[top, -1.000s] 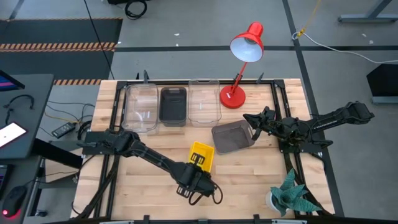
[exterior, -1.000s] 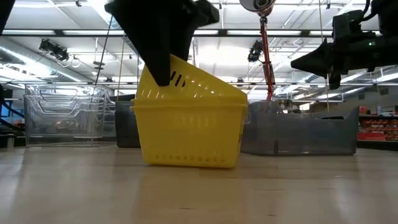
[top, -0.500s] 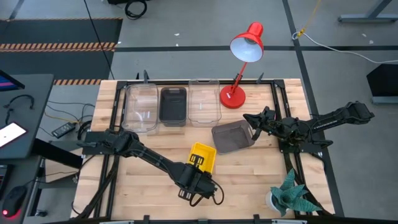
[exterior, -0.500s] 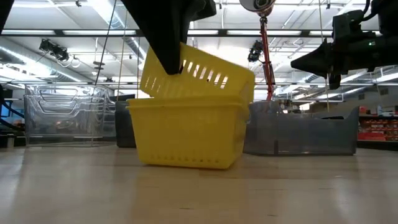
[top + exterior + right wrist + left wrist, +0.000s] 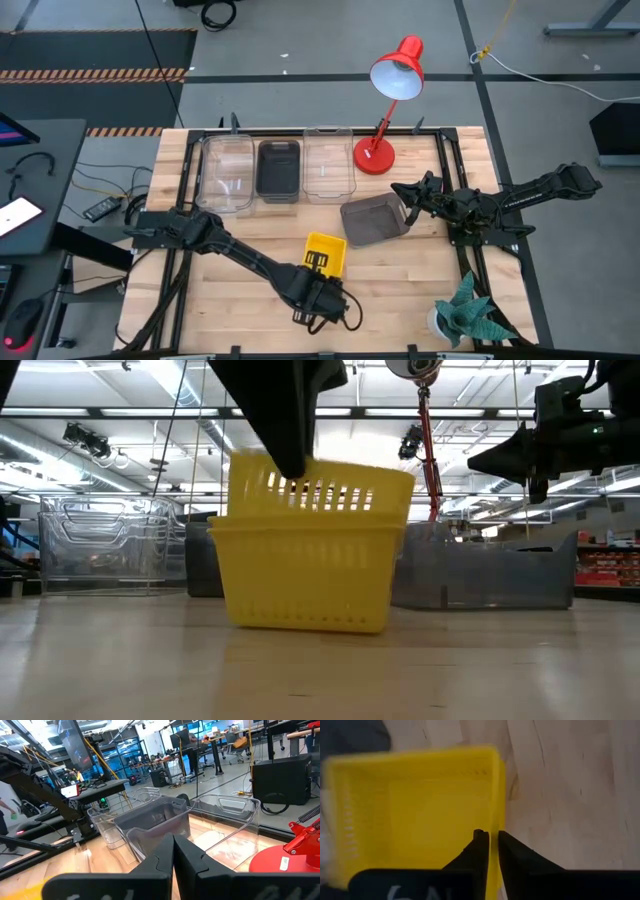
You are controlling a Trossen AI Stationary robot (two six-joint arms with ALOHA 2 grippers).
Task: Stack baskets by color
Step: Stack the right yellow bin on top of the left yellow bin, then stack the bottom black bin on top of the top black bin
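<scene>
Two yellow baskets stand at the table's near middle. The upper yellow basket [image 5: 320, 485] sits nearly level inside the lower yellow basket [image 5: 305, 575], which rests on the table. My left gripper [image 5: 316, 268] comes down on the upper one's near wall and is shut on it. A grey basket [image 5: 373, 220] lies right of centre. My right gripper [image 5: 402, 192] hovers shut beside its far right corner and touches nothing. My left gripper pinches the upper yellow basket's near wall at its rim [image 5: 493, 827], one finger [image 5: 479, 845] inside the basket and one outside. The fingers point steeply down from above. The basket hangs nearly level, with its lower part inside the other yellow basket.
Along the far edge stand a clear basket [image 5: 227, 170], a dark grey basket [image 5: 279, 168] and another clear basket [image 5: 328, 162]. A red desk lamp [image 5: 385, 100] stands at the far right, and a green plant [image 5: 468, 315] at the near right corner.
The upper yellow basket was tilted, its right end sunk deep in the lower one. That end has risen, so it now sits nearly level and higher. My left gripper has kept hold and has rolled a little with it.
</scene>
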